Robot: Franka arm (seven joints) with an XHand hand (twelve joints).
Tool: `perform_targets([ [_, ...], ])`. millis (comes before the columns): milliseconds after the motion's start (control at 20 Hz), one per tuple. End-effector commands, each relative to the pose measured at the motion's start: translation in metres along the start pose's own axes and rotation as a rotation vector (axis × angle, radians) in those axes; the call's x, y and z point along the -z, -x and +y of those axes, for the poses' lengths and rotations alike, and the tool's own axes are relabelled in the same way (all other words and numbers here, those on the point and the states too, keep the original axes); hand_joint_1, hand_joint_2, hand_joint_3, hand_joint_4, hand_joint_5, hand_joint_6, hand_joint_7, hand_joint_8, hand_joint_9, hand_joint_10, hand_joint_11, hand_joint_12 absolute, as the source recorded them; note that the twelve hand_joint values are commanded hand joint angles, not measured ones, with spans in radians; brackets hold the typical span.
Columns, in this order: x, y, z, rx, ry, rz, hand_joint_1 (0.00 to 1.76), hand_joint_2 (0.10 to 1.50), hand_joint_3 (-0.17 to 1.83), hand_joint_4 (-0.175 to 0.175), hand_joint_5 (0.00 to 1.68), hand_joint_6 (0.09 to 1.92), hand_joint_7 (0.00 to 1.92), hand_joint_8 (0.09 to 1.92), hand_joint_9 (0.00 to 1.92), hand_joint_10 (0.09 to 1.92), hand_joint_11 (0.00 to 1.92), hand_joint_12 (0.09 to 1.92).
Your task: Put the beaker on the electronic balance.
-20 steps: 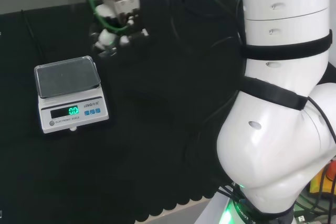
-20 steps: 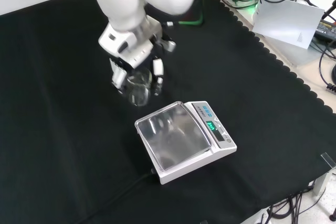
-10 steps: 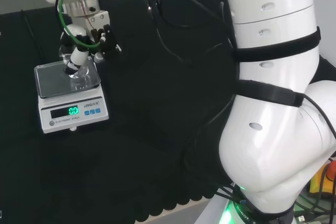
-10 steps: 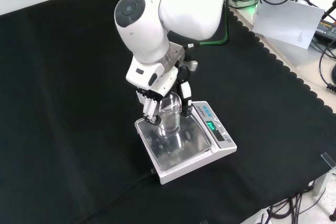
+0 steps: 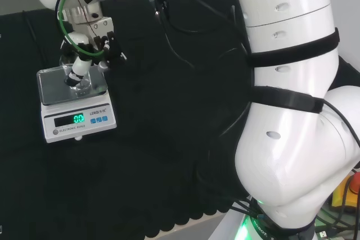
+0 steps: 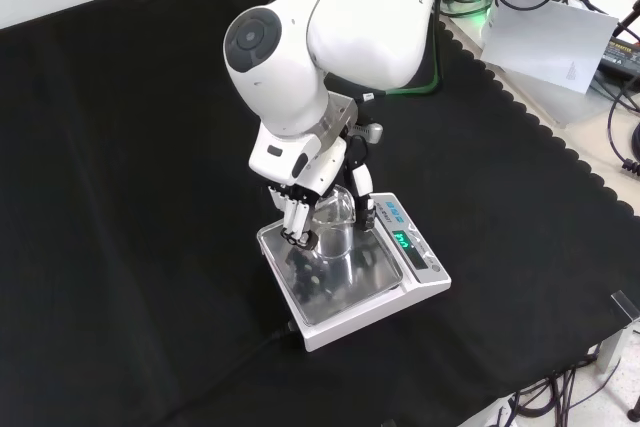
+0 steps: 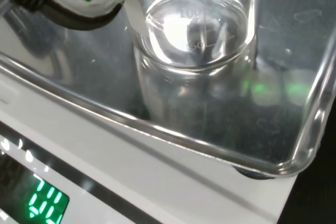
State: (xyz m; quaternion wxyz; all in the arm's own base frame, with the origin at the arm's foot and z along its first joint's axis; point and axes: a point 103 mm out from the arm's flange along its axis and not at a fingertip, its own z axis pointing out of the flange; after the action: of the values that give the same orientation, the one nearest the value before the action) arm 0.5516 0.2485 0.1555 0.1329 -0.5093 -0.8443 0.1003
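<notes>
I have the beaker (image 6: pixel 333 235) upright over the steel pan of the electronic balance (image 6: pixel 352 269), toward the pan's back in the front view, its base at or just above the plate; I cannot tell whether it touches. In the wrist view the glass (image 7: pixel 195 51) looks empty. My hand (image 6: pixel 318 190) is curled round it from twelve o'clock, fingers on one side and thumb on the other. I judge this the placing step, nearly done. Next I need to settle the base flat, uncurl my fingers without tipping the glass, then lift straight off. I count one beaker, one balance and one black cloth (image 6: pixel 130 197) beneath.
</notes>
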Motion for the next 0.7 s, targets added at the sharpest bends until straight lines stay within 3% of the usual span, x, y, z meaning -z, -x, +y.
perform_targets([
  [50, -0.001, 0.002, -0.001, 0.026, -0.064, 0.015, 1.00, 0.60, 0.82, -0.111, 0.38, 1.06, 0.74, 1.23, 1.12, 0.92, 1.04, 1.11],
  [200, 0.010, 0.004, -0.005, 0.040, -0.040, 0.034, 0.76, 0.54, 0.62, -0.042, 0.09, 0.38, 0.31, 0.94, 0.70, 0.78, 0.48, 1.35],
  [300, 0.022, 0.004, -0.008, 0.049, -0.023, 0.037, 0.66, 0.55, 0.50, -0.019, 0.03, 0.13, 0.13, 0.83, 0.52, 0.77, 0.26, 1.44],
  [450, 0.041, 0.003, -0.015, 0.062, 0.008, 0.032, 0.61, 0.57, 0.38, -0.006, 0.00, 0.09, 0.04, 0.77, 0.39, 0.80, 0.13, 1.50],
  [700, 0.065, 0.003, -0.026, 0.065, 0.046, 0.017, 0.59, 0.58, 0.34, -0.002, 0.00, 0.09, 0.02, 0.76, 0.36, 0.80, 0.10, 1.50],
])
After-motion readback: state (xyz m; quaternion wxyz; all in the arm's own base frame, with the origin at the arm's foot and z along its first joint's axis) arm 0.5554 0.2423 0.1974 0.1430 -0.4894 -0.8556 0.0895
